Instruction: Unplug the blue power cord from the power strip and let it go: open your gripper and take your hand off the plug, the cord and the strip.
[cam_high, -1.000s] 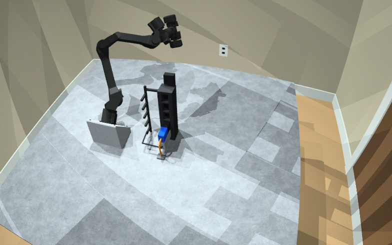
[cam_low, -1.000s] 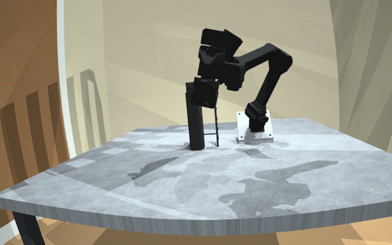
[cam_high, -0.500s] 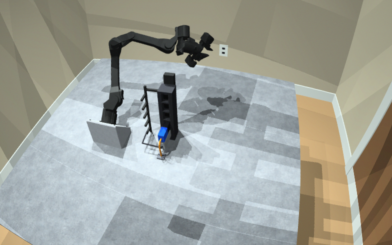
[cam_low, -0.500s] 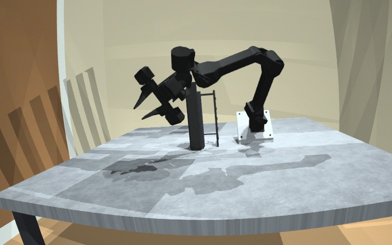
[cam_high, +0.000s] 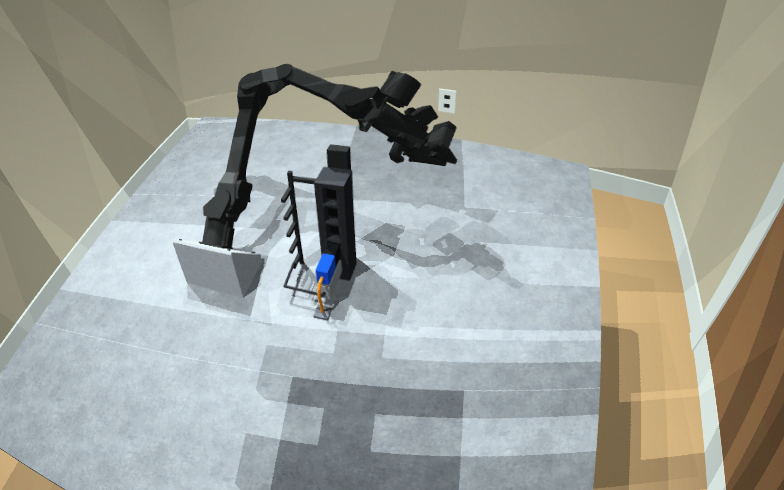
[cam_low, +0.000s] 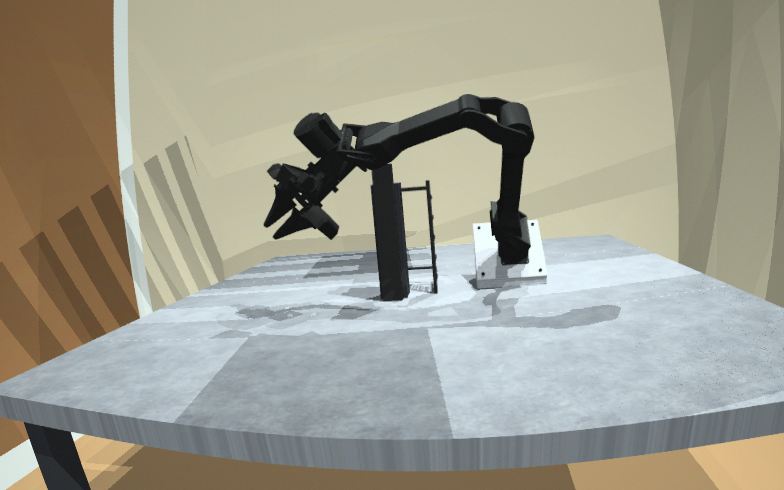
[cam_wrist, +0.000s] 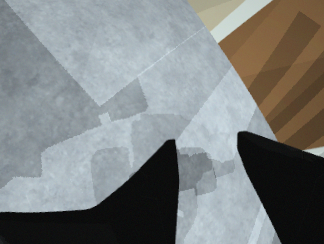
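Note:
The black power strip (cam_high: 348, 231) (cam_low: 388, 242) stands upright on the table, with a column of sockets on one face. The blue plug (cam_high: 325, 268) is at the lowest part of that face and appears seated there. Its orange cord (cam_high: 320, 295) runs down to a small dark piece near the tabletop. In the exterior view the plug is hidden. My gripper (cam_high: 450, 161) (cam_low: 270, 231) (cam_wrist: 206, 143) is partly open and empty, high above the table on the far side of the strip from my base. It is well apart from plug, cord and strip, which the wrist view does not show.
A thin black rack (cam_high: 296, 222) (cam_low: 431, 231) with several pegs stands beside the strip, on the side toward my base. My base is on a pale block (cam_high: 213, 268) (cam_low: 482, 254). The strip stands under my forearm. A wall outlet (cam_high: 446, 100) is on the back wall.

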